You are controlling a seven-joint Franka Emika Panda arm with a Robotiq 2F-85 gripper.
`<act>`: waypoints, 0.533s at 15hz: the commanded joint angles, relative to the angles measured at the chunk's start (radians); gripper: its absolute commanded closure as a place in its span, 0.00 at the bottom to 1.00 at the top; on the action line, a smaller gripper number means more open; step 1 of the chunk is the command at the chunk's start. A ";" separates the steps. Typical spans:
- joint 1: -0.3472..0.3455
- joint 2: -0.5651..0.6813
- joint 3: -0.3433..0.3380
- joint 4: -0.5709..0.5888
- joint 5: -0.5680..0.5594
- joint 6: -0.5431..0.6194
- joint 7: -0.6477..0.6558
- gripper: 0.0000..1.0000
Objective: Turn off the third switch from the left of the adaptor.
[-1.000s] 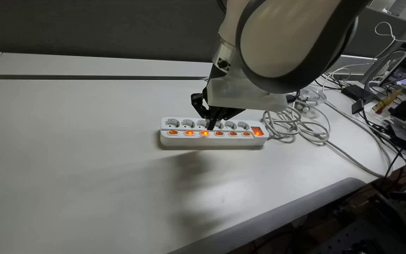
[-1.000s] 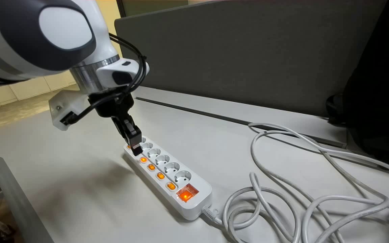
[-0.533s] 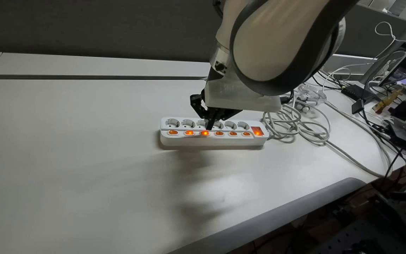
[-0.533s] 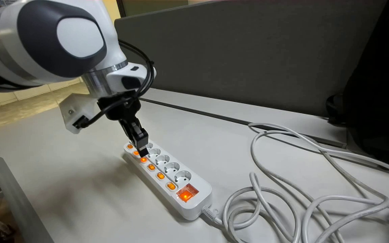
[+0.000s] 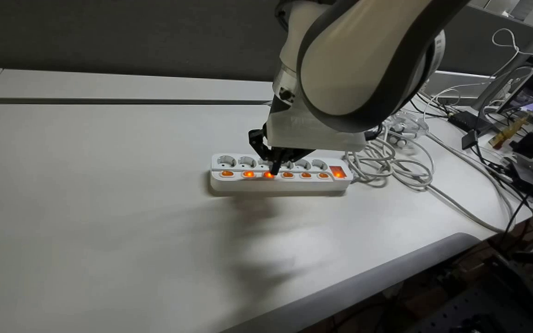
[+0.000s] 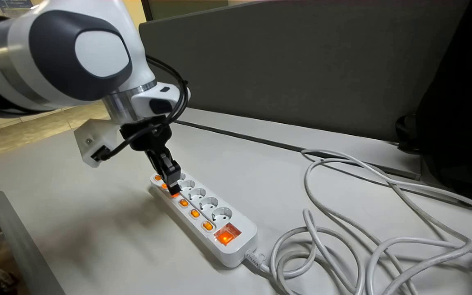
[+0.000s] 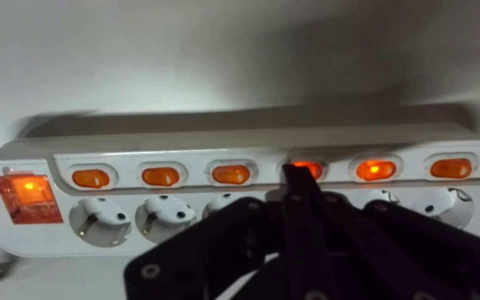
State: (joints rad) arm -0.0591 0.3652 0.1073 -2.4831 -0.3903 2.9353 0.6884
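Observation:
The adaptor (image 5: pixel 280 186) is a long white power strip lying on the desk, also in an exterior view (image 6: pixel 247 230) and the wrist view (image 7: pixel 19 239). Its third switch (image 5: pixel 267 175) glows orange-red. It also shows in an exterior view (image 6: pixel 175 195) and in the wrist view (image 7: pixel 315 169), third from the right there. My gripper (image 7: pixel 298 168) is shut and empty, its fingertips together over the third switch and covering part of it. The gripper shows in both exterior views (image 5: pixel 273 173) (image 6: pixel 174 191). I cannot tell whether the tips touch the switch.
The second switch (image 7: pixel 376 170) and the wide end switch (image 7: pixel 31 189) are lit; the other small switches look unlit. A tangle of white cables (image 5: pixel 366 173) lies beyond the strip's orange end. A grey partition (image 6: pixel 285 61) stands behind the desk.
My gripper has come down and shifted slightly, from beside the sockets to over the third switch. The third switch was in full view half a second ago and is now partly covered.

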 commanded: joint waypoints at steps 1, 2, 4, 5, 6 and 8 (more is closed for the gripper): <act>0.041 0.011 -0.038 0.013 -0.020 0.008 0.045 1.00; 0.053 0.013 -0.051 0.014 -0.023 0.008 0.050 1.00; 0.077 0.018 -0.078 0.013 -0.028 0.013 0.058 1.00; 0.093 0.023 -0.097 0.013 -0.033 0.018 0.067 1.00; 0.107 0.029 -0.113 0.012 -0.034 0.025 0.074 1.00; 0.150 0.041 -0.160 0.013 -0.042 0.047 0.107 1.00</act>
State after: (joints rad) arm 0.0318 0.3728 0.0157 -2.4830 -0.3943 2.9506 0.7119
